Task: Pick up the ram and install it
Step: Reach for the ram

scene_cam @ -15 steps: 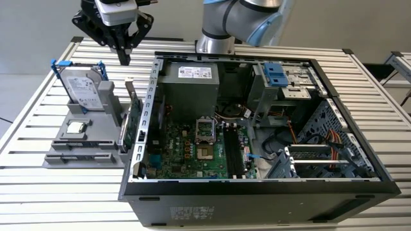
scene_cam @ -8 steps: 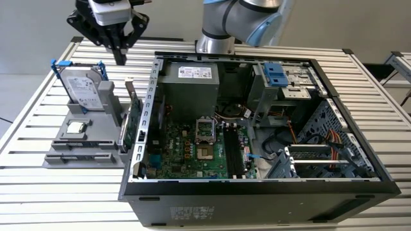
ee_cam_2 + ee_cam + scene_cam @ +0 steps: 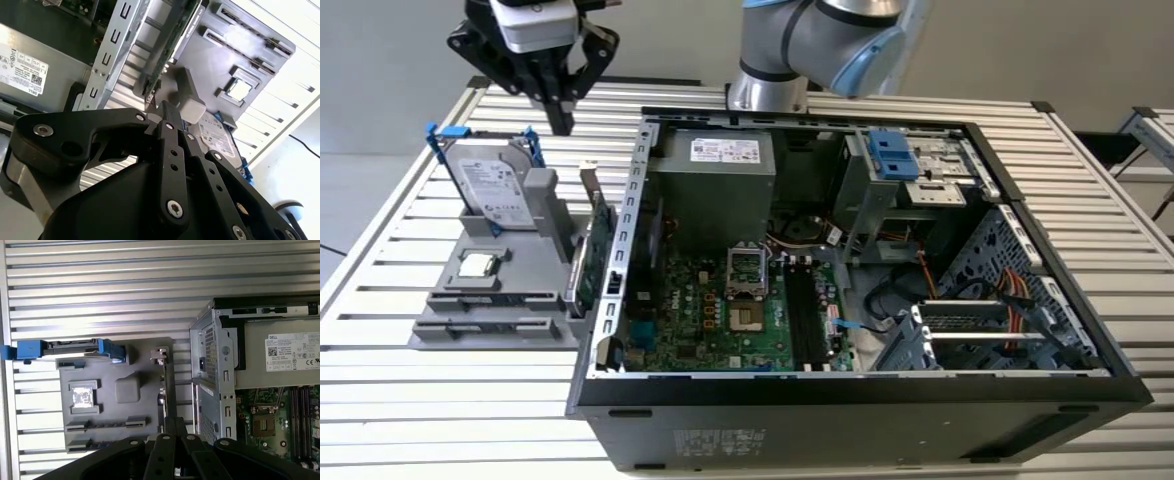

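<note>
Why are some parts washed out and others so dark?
Second wrist view: the table beyond the grey holder burns out to white. First wrist view: the table glares in bright bands, the black gripper reads as a dark mass. Exterior view: even light, with the computer case shaded inside.

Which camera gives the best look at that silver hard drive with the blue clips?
The exterior view: the hard drive stands upright, its labelled face showing. The first wrist view sees it edge-on; in the second wrist view the hand hides part of it.

exterior: high, oblique over open case | wrist views: near, both share gray tray
</note>
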Controlling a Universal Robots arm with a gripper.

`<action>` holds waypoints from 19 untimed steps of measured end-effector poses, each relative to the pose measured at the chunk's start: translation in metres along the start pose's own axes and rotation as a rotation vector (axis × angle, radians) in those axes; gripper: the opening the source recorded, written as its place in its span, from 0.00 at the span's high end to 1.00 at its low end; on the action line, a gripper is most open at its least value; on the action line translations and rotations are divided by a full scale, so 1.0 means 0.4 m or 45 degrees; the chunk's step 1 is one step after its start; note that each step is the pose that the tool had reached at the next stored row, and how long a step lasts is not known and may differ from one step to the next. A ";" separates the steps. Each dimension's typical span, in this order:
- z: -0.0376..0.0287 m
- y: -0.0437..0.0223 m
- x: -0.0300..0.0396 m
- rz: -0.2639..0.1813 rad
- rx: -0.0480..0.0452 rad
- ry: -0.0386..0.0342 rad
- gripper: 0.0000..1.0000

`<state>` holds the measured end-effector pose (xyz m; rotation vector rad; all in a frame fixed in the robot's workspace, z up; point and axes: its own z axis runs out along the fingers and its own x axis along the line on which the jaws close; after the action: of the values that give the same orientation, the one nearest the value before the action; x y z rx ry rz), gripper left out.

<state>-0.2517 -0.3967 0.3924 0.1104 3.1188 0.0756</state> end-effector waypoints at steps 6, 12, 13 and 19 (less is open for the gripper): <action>0.000 -0.001 0.015 0.000 0.000 0.0002 1.00; -0.001 -0.002 0.030 0.000 0.000 0.0002 1.00; -0.001 -0.002 0.033 0.000 0.000 0.0002 1.00; -0.001 -0.003 0.047 0.000 0.000 0.0002 1.00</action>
<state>-0.2706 -0.3967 0.3924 0.1105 3.1189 0.0756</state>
